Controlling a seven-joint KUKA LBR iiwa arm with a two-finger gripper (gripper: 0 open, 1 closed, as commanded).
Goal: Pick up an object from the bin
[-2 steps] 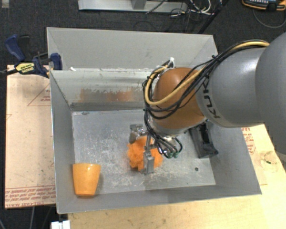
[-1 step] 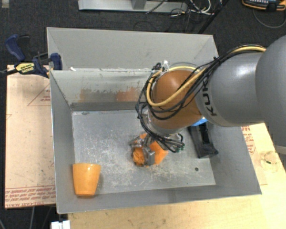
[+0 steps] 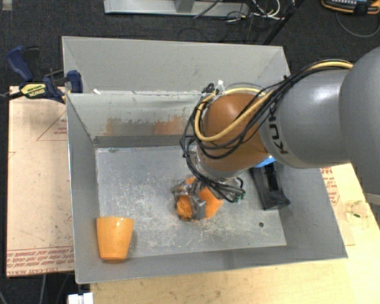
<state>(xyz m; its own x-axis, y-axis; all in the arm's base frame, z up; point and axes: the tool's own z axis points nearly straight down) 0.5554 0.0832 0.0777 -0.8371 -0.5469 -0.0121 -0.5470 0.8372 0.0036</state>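
Observation:
My gripper [image 3: 192, 192] is low over the middle of the bin floor, mostly hidden under the arm's wrist. Right below it lie two small things pressed together. One is a bright orange chunky piece [image 3: 208, 206], the other a rounder, darker orange-brown piece [image 3: 185, 209] to its left. The gripper touches or nearly touches them, and I cannot make out whether either is gripped. A black elongated object [image 3: 270, 189] lies to the right against the bin's right slope, with a blue piece [image 3: 266, 163] at its upper end, partly hidden by the arm.
An orange plastic cup [image 3: 114, 237] lies on its side in the bin's front left corner, far from the gripper. The floor between the cup and the gripper is bare scuffed metal. The arm covers the bin's right back part.

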